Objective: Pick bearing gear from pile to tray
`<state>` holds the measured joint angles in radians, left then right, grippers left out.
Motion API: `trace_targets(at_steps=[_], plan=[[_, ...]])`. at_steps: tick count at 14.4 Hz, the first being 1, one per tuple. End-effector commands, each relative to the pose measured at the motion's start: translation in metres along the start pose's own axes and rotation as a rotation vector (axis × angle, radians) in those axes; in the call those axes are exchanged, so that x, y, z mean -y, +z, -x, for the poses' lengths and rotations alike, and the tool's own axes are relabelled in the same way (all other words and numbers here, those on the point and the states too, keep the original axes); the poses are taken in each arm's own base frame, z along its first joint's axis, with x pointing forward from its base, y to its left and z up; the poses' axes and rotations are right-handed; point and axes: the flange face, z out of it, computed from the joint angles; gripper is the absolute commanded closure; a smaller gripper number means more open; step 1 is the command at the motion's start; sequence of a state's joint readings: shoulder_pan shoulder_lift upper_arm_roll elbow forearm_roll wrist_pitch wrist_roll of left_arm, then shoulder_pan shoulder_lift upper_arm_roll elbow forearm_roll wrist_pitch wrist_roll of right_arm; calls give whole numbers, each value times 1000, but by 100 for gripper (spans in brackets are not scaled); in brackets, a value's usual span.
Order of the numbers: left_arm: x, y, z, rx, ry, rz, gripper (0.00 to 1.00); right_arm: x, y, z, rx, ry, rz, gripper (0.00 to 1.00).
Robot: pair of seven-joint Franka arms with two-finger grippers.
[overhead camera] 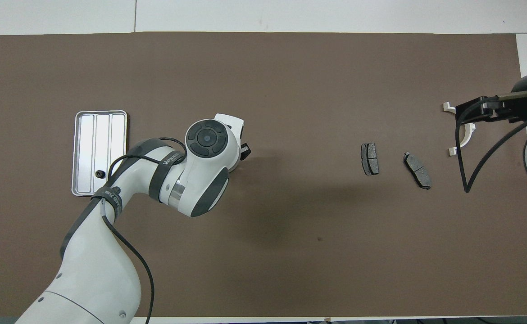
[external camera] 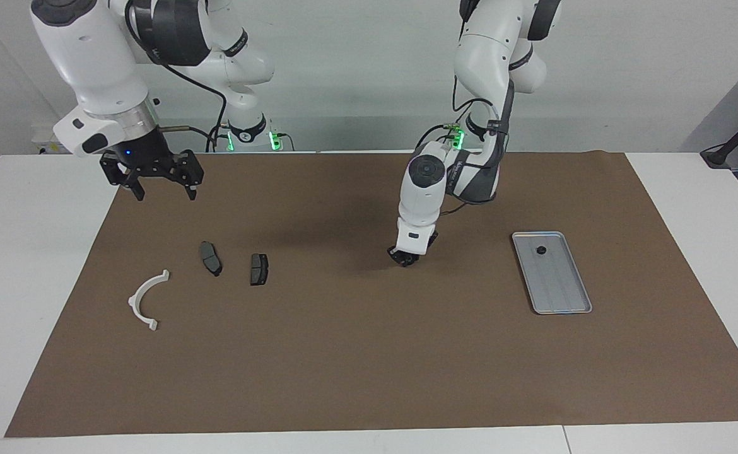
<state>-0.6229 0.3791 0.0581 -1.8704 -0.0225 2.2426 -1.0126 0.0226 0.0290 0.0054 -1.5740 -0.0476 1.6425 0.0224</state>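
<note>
Presently the left gripper [external camera: 405, 258] stood low on the mat between the tray [external camera: 578, 308] and the brake pads [external camera: 259, 268]; its grip could not be judged. One bearing gear [external camera: 540, 250] lay in the tray. Raised clear, the right gripper [external camera: 161, 185] gaped, holding nothing.

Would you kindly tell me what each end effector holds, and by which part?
The right end effector hangs open and empty above the mat. The left end effector is down at the mat; whether it grips anything cannot be told.
</note>
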Motion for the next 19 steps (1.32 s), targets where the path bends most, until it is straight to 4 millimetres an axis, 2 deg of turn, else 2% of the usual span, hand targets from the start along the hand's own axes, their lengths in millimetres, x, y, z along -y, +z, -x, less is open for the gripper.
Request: trace_targets(at_steps=[1,2,5,7,8,10,12,15,19], plan=[[75,-72,-56,13,40,-10,100,-6,-6,33,-7,-13,-28,0],[100,-77,-78,30,86,-22,100,-8,-8,40,-9,-8,-32,0],[173,-77,-146,30,219,-12,100,-9,-13,49,-12,-8,-34,0],[216,-76,-179,12,301,1,100,-11,-17,58,-16,-6,-36,0],[231,-73,-190,-2,303,7,100,-10,-19,59,-18,-8,-36,0],[234,-64,-202,-45,295,20,100,-10,-18,60,-15,-8,-36,0],[247,-51,-218,-65,292,23,100,-11,-17,60,-12,-7,-36,0],[261,-25,-234,-81,328,19,100,-14,-13,57,-8,-1,-35,0],[265,-4,-231,-66,323,13,100,-14,-16,47,-30,6,-47,0]])
